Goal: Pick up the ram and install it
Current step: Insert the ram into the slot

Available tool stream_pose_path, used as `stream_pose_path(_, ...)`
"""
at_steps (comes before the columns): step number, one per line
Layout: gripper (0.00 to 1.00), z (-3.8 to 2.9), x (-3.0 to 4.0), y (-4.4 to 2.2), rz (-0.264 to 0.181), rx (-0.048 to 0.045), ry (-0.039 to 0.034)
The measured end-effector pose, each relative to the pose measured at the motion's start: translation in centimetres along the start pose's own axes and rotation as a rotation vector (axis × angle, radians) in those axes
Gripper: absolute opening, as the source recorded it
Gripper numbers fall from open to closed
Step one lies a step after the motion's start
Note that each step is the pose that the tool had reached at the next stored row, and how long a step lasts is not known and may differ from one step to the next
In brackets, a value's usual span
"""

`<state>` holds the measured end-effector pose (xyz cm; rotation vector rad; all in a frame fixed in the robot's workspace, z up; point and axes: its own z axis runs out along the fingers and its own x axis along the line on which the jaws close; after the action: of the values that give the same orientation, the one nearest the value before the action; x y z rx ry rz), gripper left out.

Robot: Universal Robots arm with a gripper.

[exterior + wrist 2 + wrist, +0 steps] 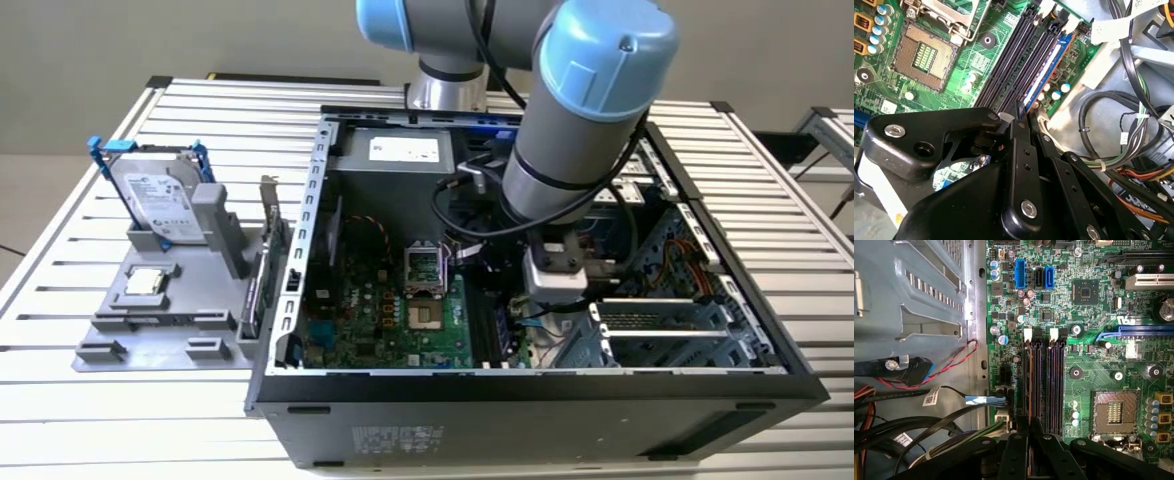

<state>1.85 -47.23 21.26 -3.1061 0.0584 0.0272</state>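
I have the gripper down inside the computer case, fingers nearly closed on what seems the thin ram, just above the black memory slots, so insertion is left.

Exterior view: even, diffuse light; slatted surface bright, computer case interior dim under the arm's shadow. Both wrist views: motherboard well lit and sharp; black pincer close-up, soft, faint sheen.

claw grip hidden, cables cropped
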Motion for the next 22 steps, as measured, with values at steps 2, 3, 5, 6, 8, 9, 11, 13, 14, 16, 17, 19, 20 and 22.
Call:
stream_pose_path(2, 0.00, 0.03, 0.00, 0.00, 0.002, 0.0001, 0.0001)
stream_pose_path(3, 0.00, 0.04, 0.00, 0.00, 0.002, 0.0003, 0.0002)
stream_pose_path(5, 0.00, 0.05, 0.00, -0.01, 0.002, 0.0006, 0.0003)
stream_pose_path(6, 0.00, 0.05, 0.00, -0.01, 0.002, 0.0007, 0.0003)
stream_pose_path(8, 0.00, 0.11, 0.01, -0.05, 0.002, 0.0037, 0.0007)
stream_pose_path(9, 1.00, 0.12, 0.01, -0.04, 0.002, 0.0026, 0.0006)
stream_pose_path(11, 1.00, 0.07, 0.01, -0.01, 0.002, 0.0012, 0.0003)
stream_pose_path(13, 1.00, 0.05, 0.01, -0.01, 0.003, 0.0008, 0.0003)
stream_pose_path(14, 1.00, 0.05, 0.01, -0.01, 0.003, 0.0007, 0.0002)
stream_pose_path(16, 1.00, 0.05, 0.01, -0.01, 0.003, 0.0008, 0.0002)
stream_pose_path(17, 1.00, 0.06, 0.00, -0.01, 0.003, 0.0008, 0.0003)
stream_pose_path(19, 1.00, 0.06, 0.00, -0.01, 0.003, 0.0008, 0.0002)
stream_pose_path(20, 1.00, 0.06, 0.00, -0.01, 0.003, 0.0008, 0.0003)
stream_pose_path(22, 1.00, 0.02, 0.00, -0.01, 0.003, 0.0006, 0.0002)
